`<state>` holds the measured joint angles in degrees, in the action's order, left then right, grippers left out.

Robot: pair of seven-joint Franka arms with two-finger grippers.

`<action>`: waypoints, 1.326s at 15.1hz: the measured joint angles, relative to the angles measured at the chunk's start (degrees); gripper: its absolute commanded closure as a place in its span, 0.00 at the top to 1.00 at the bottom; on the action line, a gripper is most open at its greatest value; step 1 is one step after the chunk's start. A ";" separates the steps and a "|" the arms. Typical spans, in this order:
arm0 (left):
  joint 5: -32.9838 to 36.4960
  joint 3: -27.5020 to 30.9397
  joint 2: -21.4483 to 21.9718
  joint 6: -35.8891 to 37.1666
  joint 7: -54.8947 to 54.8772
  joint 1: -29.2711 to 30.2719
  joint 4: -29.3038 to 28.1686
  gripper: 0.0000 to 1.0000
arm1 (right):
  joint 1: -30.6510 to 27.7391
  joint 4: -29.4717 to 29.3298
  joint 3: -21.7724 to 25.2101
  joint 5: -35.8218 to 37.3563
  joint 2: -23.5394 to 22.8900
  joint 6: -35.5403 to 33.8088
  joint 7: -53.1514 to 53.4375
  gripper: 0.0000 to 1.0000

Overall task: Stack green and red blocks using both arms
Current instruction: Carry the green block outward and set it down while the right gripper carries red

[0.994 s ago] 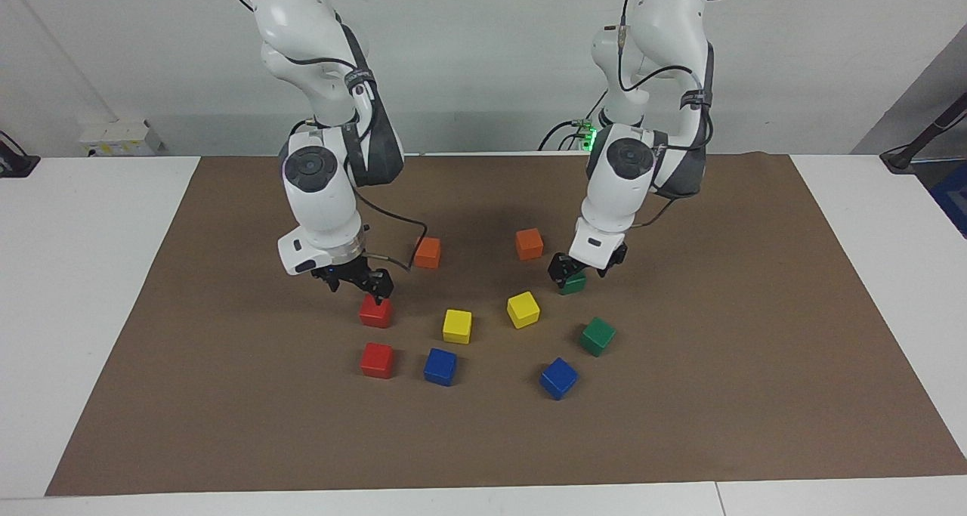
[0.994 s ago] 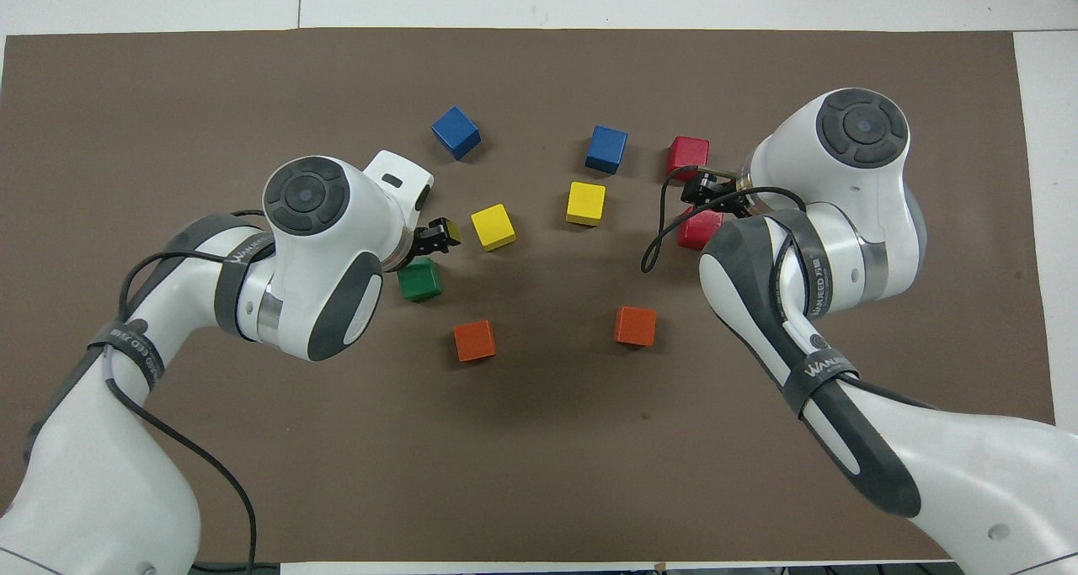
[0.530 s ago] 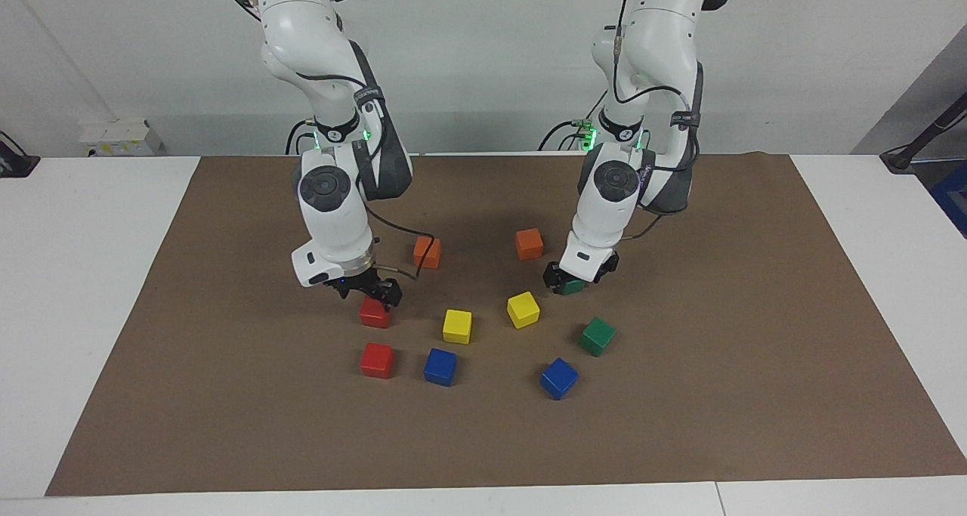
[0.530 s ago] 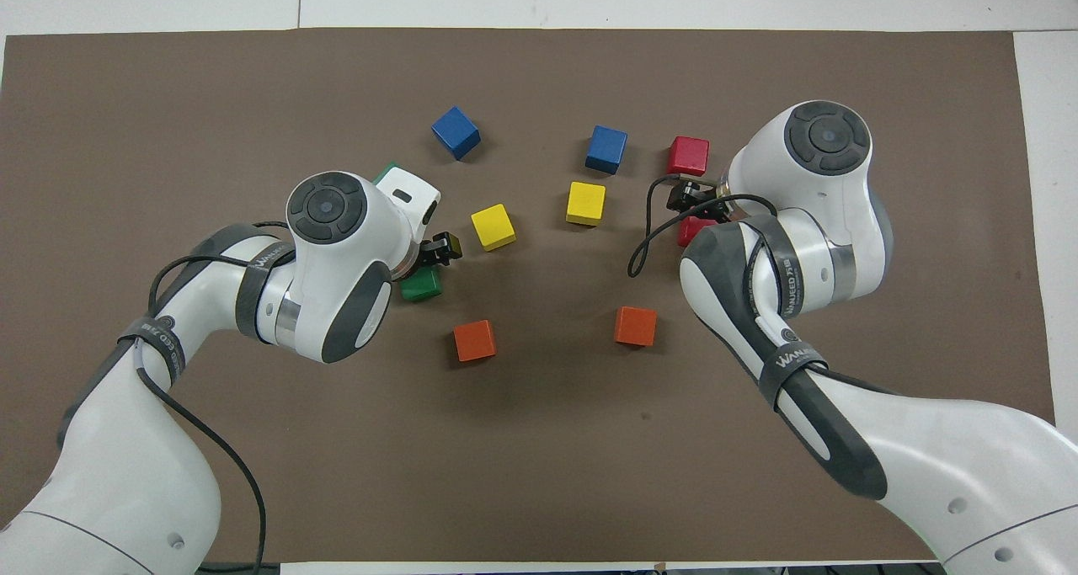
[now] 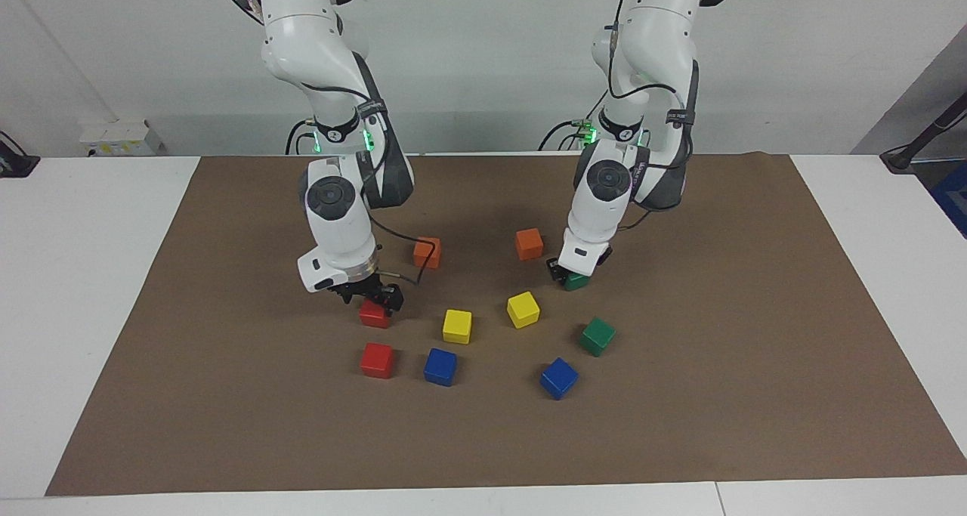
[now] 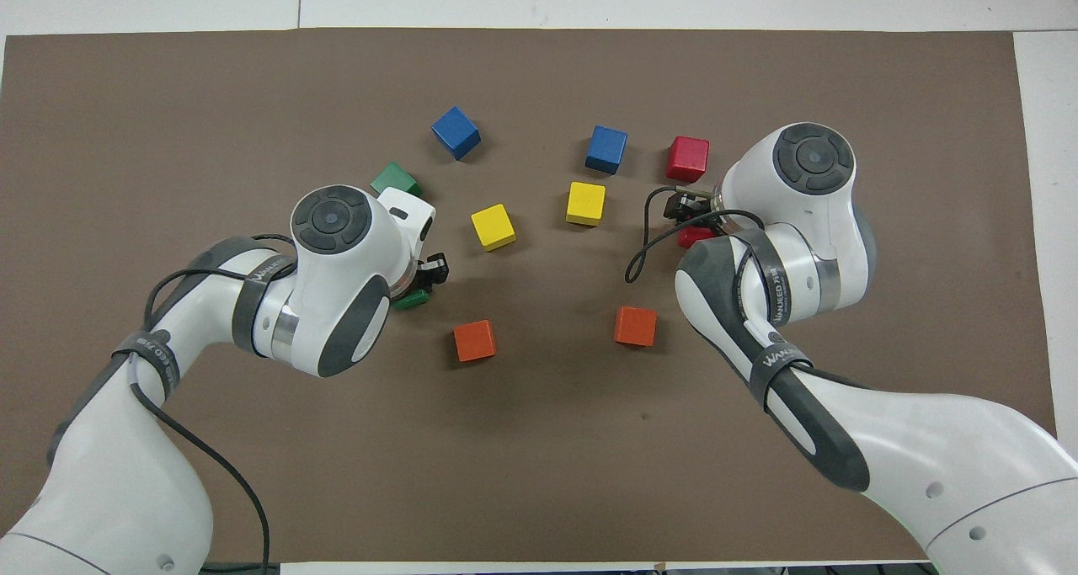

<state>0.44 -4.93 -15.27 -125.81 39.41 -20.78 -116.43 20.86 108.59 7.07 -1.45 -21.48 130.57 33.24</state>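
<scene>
Both grippers sit low on the worktop. The right gripper (image 5: 372, 298) straddles the nearer red block (image 5: 374, 314); the left gripper (image 5: 568, 273) covers the nearer green block (image 5: 577, 280). Whether either is clamped cannot be told. Their mates, a red block (image 5: 376, 359) and a green block (image 5: 597, 336), lie toward 6 o'clock in the facing view. Grasp centred and lift vertically. No containers are present.
</scene>
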 measured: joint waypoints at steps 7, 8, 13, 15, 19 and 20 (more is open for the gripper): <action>0.06 0.92 2.85 3.81 -37.66 21.91 2.83 0.00 | 0.80 1.25 -0.01 -0.01 -0.08 1.62 -0.05 0.00; 0.06 0.97 2.51 2.82 -42.43 24.97 2.99 0.00 | 0.74 1.22 0.06 0.00 0.01 1.38 -0.92 0.00; 0.06 0.06 -2.30 -5.70 -47.44 27.56 3.09 0.00 | -6.33 1.47 1.00 0.00 7.22 -6.53 -20.18 0.00; 0.06 -0.14 -4.21 -7.97 -47.40 27.10 3.20 0.00 | -11.86 3.87 1.07 0.00 10.05 -6.06 -28.75 0.00; 0.06 -0.08 -4.66 -8.32 -47.34 27.06 3.58 0.99 | -18.13 10.83 1.10 0.00 10.40 2.86 -36.67 0.00; 0.06 -0.08 -4.66 -8.36 -47.14 27.06 3.59 1.00 | -18.41 11.39 1.08 0.00 9.71 3.83 -36.82 0.00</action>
<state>0.50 -5.01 -19.93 -134.17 -7.73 6.28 -112.84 2.45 119.99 8.15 -1.45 -11.77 134.40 -3.58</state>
